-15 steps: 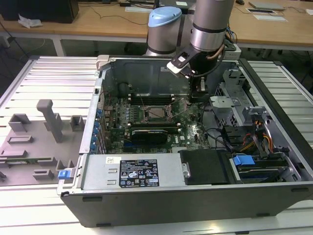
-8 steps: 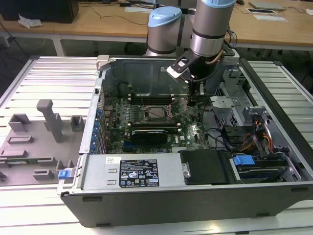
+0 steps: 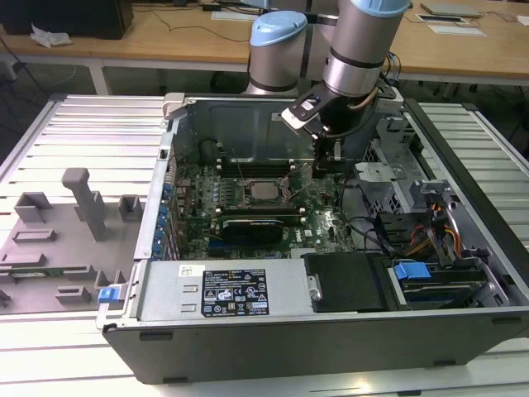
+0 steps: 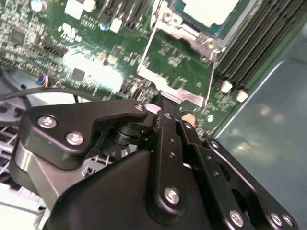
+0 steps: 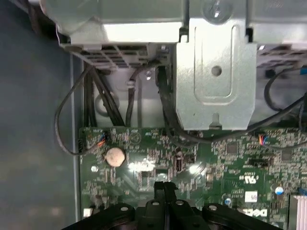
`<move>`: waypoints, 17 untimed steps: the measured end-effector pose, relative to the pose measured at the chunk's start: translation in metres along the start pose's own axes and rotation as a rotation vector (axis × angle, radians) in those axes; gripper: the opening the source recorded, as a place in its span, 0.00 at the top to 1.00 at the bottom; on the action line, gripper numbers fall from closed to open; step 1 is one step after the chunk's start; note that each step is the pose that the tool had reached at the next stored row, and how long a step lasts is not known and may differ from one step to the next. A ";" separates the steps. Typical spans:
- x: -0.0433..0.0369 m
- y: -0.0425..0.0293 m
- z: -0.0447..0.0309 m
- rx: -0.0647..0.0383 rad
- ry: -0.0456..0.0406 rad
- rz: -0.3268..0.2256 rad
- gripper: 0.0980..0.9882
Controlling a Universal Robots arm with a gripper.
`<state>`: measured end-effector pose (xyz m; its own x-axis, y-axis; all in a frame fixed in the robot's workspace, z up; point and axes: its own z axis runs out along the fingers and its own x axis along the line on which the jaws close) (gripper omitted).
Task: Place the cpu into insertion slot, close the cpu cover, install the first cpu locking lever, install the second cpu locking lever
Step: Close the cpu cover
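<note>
The cpu, a pale silver square, lies in the socket of the green motherboard inside the open computer case. In the second wrist view the cpu lies flat, and the cpu cover, a thin metal frame with the board showing through its cut-out, stands swung open toward my fingers. My gripper hangs just to the exterior view's right of the socket. Its fingers are shut, and the tips are at the cover's free edge. I cannot tell whether they touch it.
A metal drive cage and bracket rise close beside the gripper, with black cables along the case wall. Memory slots flank the socket. A black cover sits beside the silver power supply at the case front. A grey fixture block sits outside.
</note>
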<state>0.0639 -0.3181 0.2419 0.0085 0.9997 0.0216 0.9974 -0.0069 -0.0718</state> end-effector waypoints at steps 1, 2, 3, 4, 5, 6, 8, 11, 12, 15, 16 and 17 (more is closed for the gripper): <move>0.0000 0.0000 0.0000 0.006 0.0019 0.000 0.99; 0.0000 0.0000 0.0000 0.006 0.0022 0.000 0.99; 0.0000 0.0000 0.0000 0.006 0.0025 0.000 0.99; 0.0000 -0.0003 0.0000 0.006 0.0025 0.000 0.99; 0.0001 -0.0010 0.0001 0.006 0.0024 0.000 0.99; 0.0005 -0.0029 0.0002 0.006 0.0025 0.000 0.99; 0.0032 -0.0095 0.0007 0.006 0.0023 0.000 0.99; 0.0068 -0.0168 0.0014 0.005 0.0025 0.000 0.99; 0.0078 -0.0189 0.0015 0.005 0.0023 0.000 0.99; 0.0139 -0.0319 0.0026 0.005 0.0010 0.000 0.99; 0.0147 -0.0345 0.0028 0.005 0.0006 0.000 0.99; 0.0152 -0.0358 0.0029 0.005 0.0003 0.000 0.99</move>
<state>0.0282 -0.3026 0.2419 0.0087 0.9997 0.0220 0.9970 -0.0070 -0.0765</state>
